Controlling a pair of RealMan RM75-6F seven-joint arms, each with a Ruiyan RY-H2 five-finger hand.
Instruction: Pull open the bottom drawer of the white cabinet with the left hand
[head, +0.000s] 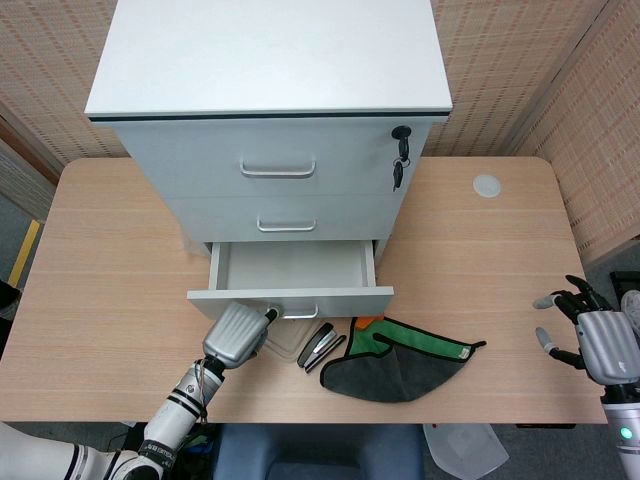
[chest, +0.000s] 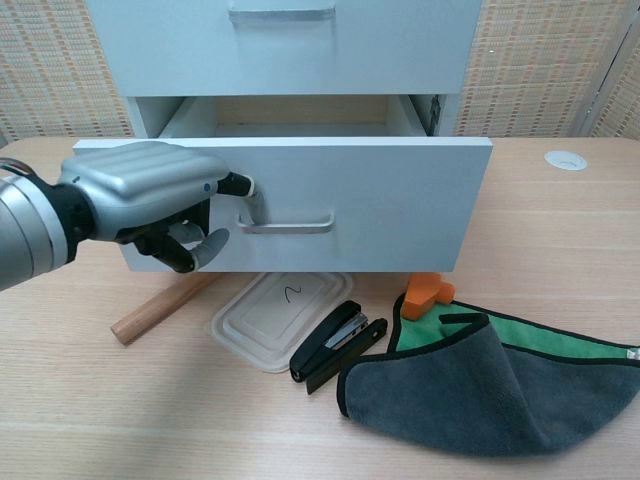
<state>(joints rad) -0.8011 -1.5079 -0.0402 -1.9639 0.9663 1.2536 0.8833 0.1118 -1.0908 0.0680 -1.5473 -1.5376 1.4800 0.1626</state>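
Note:
The white cabinet (head: 270, 110) stands at the back of the table, its bottom drawer (head: 290, 299) pulled well out and empty inside (chest: 290, 115). My left hand (head: 236, 334) (chest: 150, 200) grips the left end of the drawer handle (chest: 290, 222), fingers hooked around it. The drawer front (chest: 380, 205) overhangs the clear lid below. My right hand (head: 600, 340) hangs open off the table's right edge, holding nothing.
A clear plastic lid (chest: 282, 320), a black stapler (chest: 335, 347), an orange block (chest: 428, 292) and a grey-green cloth (chest: 480, 385) lie just in front of the drawer. A wooden rod (chest: 160, 308) lies under my left hand. A key (head: 400, 160) hangs from the top lock.

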